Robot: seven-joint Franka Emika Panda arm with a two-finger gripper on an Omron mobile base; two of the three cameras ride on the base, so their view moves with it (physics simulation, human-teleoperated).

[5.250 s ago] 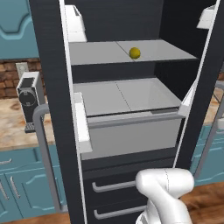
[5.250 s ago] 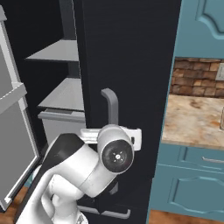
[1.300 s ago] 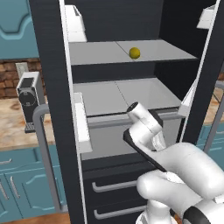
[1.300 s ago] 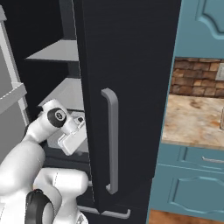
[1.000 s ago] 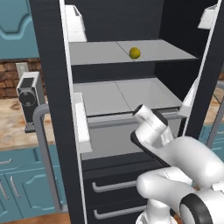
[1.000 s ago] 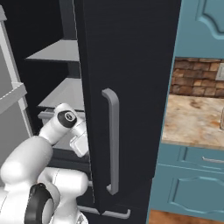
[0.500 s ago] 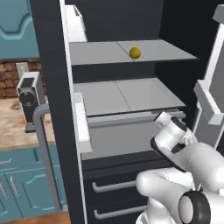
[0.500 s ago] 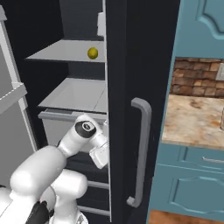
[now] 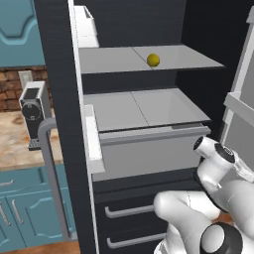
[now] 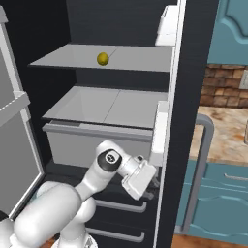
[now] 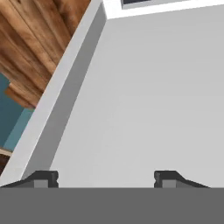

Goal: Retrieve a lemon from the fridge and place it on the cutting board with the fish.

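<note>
The black fridge (image 9: 149,20) stands with both doors open. A small yellow lemon (image 9: 153,60) (image 10: 102,59) rests alone on its upper grey shelf (image 9: 119,58), towards the front. My gripper (image 10: 151,186) is low at the right side, below the middle shelf and far under the lemon, against the inner edge of the right door (image 10: 167,121). In the hand view its fingertips (image 11: 43,178) stand wide apart in front of the door's flat grey-white inner panel (image 11: 148,96), with nothing between them. The cutting board and the fish are out of view.
A grey crisper bin (image 9: 149,154) and black lower drawers (image 9: 129,213) sit beneath the shelves. The left door (image 9: 54,99) carries a grey bar handle (image 9: 49,163). A small appliance (image 9: 32,106) stands on the marbled counter (image 9: 12,144), with teal cabinets (image 9: 30,208) below.
The right door has swung further open, and the lemon has come into sight in the right base view. My arm has travelled right alongside the door. The fingers have narrowed slightly.
</note>
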